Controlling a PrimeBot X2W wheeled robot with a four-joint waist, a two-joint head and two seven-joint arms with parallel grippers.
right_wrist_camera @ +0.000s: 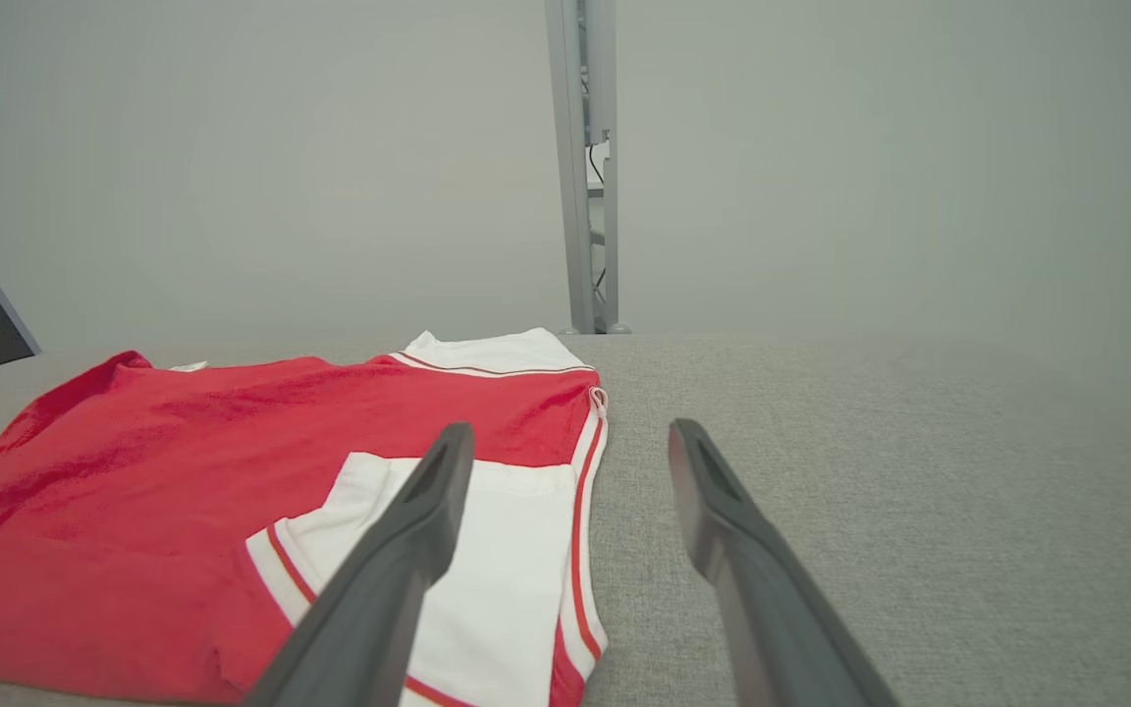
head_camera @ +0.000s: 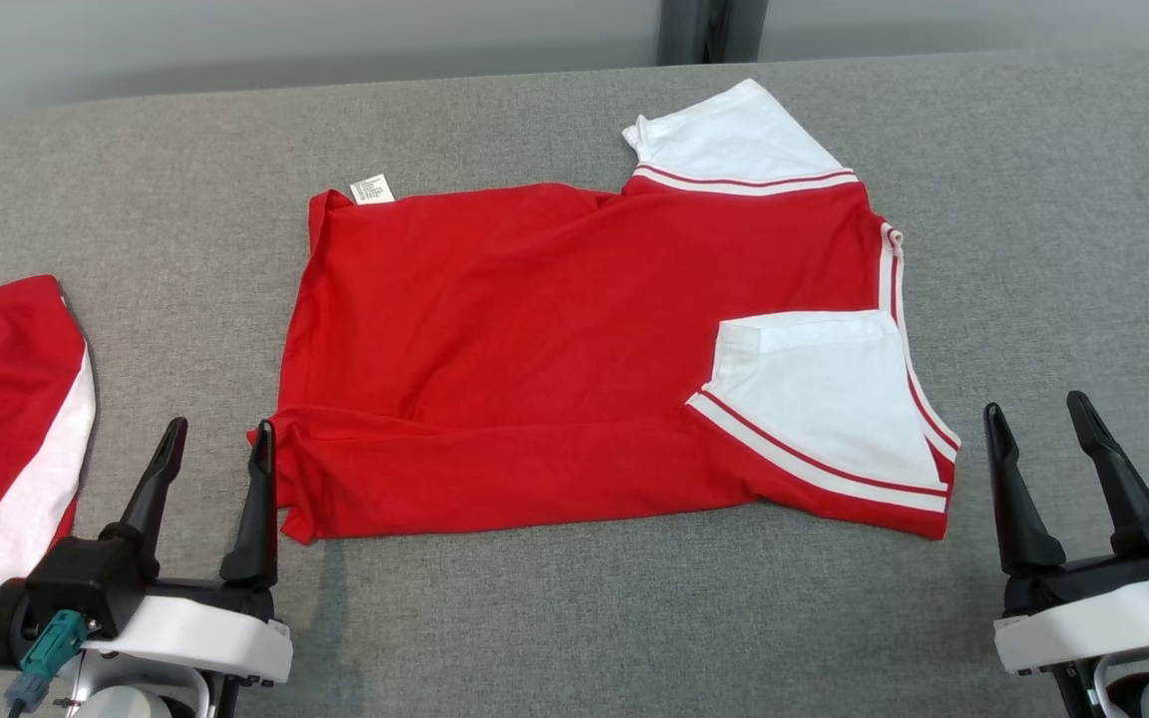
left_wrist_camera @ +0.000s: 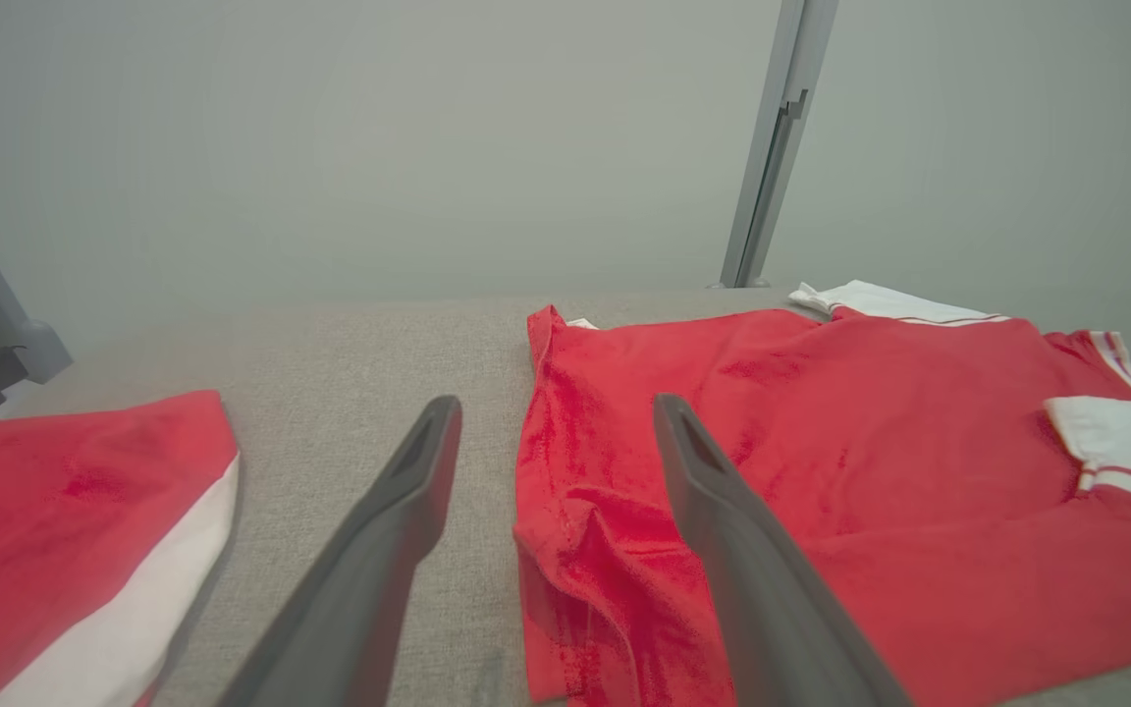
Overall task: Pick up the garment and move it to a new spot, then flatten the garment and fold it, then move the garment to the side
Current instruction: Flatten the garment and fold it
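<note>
A red garment (head_camera: 535,339) with white sleeves lies spread on the grey surface, its near sleeve (head_camera: 824,399) folded in over the body and a white label at its far left corner. My left gripper (head_camera: 218,439) stands open just off the garment's near left corner, its right finger close beside the hem. In the left wrist view the garment (left_wrist_camera: 821,442) runs under the right finger of my left gripper (left_wrist_camera: 556,412). My right gripper (head_camera: 1033,411) is open to the right of the garment, apart from it. The right wrist view shows the garment (right_wrist_camera: 232,462) left of my right gripper (right_wrist_camera: 570,437).
A second red and white garment (head_camera: 6,419) lies at the left edge of the grey surface (head_camera: 1033,219), also in the left wrist view (left_wrist_camera: 65,530). A grey post (head_camera: 709,30) stands behind the far edge. Bare fabric stretches to the right of the spread garment.
</note>
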